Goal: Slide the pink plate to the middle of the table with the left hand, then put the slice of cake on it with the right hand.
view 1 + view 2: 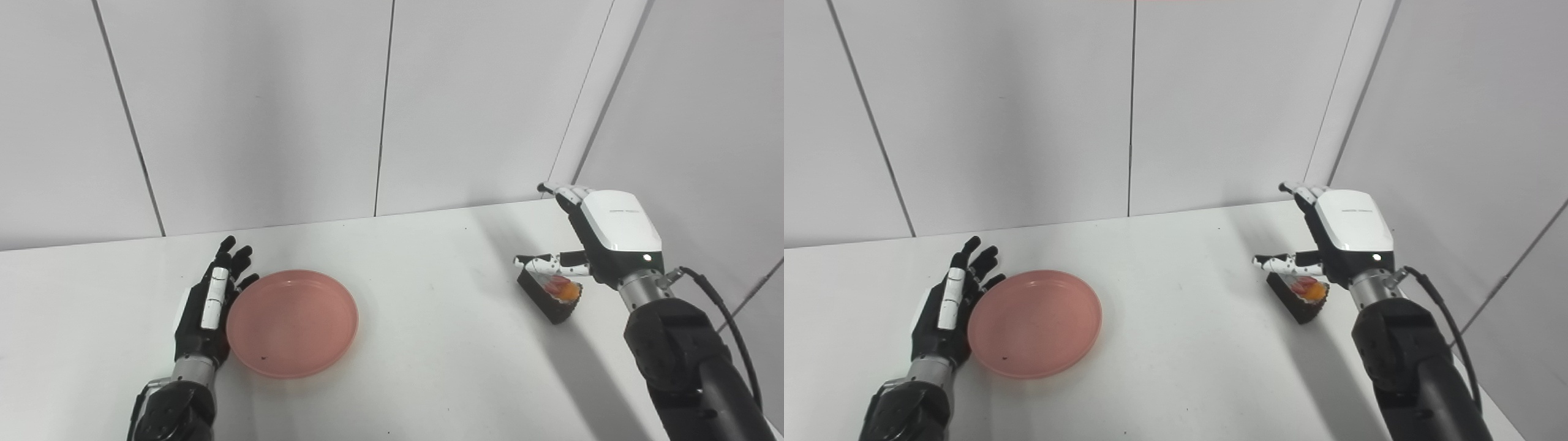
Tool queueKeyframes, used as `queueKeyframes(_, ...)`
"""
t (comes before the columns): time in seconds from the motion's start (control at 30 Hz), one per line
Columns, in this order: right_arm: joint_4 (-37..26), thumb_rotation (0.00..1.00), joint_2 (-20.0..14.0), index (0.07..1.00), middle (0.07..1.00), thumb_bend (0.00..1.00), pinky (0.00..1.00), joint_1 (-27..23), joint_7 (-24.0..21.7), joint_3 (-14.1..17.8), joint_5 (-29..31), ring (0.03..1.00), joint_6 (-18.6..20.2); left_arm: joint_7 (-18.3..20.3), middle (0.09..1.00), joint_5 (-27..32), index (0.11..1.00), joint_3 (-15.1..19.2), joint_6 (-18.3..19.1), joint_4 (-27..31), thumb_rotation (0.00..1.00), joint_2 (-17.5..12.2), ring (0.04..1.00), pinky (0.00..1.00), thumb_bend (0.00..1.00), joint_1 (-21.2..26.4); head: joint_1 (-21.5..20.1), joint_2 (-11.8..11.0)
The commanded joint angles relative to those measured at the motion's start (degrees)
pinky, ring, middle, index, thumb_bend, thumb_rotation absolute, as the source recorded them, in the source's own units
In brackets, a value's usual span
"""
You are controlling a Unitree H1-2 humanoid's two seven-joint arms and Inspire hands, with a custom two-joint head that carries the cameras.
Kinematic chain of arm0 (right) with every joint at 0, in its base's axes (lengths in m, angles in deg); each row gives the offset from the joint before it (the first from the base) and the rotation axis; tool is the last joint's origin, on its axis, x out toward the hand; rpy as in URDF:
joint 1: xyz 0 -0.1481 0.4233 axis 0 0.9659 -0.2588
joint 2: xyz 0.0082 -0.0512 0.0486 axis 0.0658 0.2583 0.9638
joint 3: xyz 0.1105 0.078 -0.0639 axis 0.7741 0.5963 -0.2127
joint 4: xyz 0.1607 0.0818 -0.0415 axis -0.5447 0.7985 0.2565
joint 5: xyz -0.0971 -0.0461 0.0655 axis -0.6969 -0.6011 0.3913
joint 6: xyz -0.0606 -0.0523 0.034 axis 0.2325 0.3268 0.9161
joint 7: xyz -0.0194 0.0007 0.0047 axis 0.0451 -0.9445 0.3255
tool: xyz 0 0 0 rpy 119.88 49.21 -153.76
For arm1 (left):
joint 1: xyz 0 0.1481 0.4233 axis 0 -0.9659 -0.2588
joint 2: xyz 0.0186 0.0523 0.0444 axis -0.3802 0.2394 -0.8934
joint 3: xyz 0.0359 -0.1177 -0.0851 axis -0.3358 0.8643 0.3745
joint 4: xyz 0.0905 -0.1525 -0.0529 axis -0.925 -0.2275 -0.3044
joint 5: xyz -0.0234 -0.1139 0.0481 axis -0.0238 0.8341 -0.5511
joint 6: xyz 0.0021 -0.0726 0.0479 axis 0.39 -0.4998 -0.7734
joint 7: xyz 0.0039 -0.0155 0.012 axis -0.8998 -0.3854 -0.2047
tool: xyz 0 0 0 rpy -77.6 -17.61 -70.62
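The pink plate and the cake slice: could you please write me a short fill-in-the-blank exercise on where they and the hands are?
1. The pink plate holds ____.
2. The left hand rests against the plate's ____ edge.
3. The slice of cake lies on the ____, far right of the plate.
4. The right hand has its fingers ____, above the cake.

Missing words: nothing; left; table; apart

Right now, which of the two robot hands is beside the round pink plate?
The left hand, black with fingers spread, stands at the round pink plate's left rim. The white-backed right hand is over the dark cake slice.
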Motion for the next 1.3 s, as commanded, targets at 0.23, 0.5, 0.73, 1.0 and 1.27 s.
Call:
queueKeyframes(0.23, 4.2, 0.45, -3.3, 0.803, 0.830, 1.00, 0.58, -3.4, -6.3, -2.8, 0.5, 0.805, 6.0, 0.1, 0.890, -0.5, 0.923, -0.6, 0.5, -2.8, 0.84, 0.2, 0.938, 0.84, 0.78, -2.4, 0.1, 0.3)
queueKeyframes(0.5, 8.7, 0.47, -4.6, 0.827, 0.851, 1.00, 0.62, -4.8, -6.7, -4.1, 2.1, 0.834, 6.2, 0.2, 0.886, -0.5, 0.926, -0.8, 0.4, -3.2, 0.84, 0.2, 0.937, 0.84, 0.80, -2.4, 0.4, 0.2)
queueKeyframes(0.73, 11.0, 0.48, -5.9, 0.833, 0.865, 1.00, 0.64, -6.1, -7.1, -5.8, 2.6, 0.849, 6.0, 0.7, 0.886, -0.4, 0.927, -0.9, 0.4, -3.3, 0.83, 0.1, 0.937, 0.85, 0.78, -2.4, 0.5, 0.4)
queueKeyframes(1.0, 13.0, 0.46, -7.8, 0.838, 0.873, 1.00, 0.68, -6.5, -7.2, -7.5, 2.3, 0.862, 6.1, 0.9, 0.878, -0.2, 0.926, -0.9, 1.1, -2.8, 0.83, 0.0, 0.925, 0.84, 0.78, -2.6, 0.4, 0.6)
queueKeyframes(1.27, 16.1, 0.33, -9.3, 0.829, 0.862, 1.00, 0.67, -6.3, -4.1, -7.5, 4.0, 0.836, 3.9, 1.3, 0.871, 0.0, 0.930, -0.7, 1.4, -3.1, 0.82, -0.1, 0.916, 0.83, 0.78, -2.5, 0.4, 0.8)
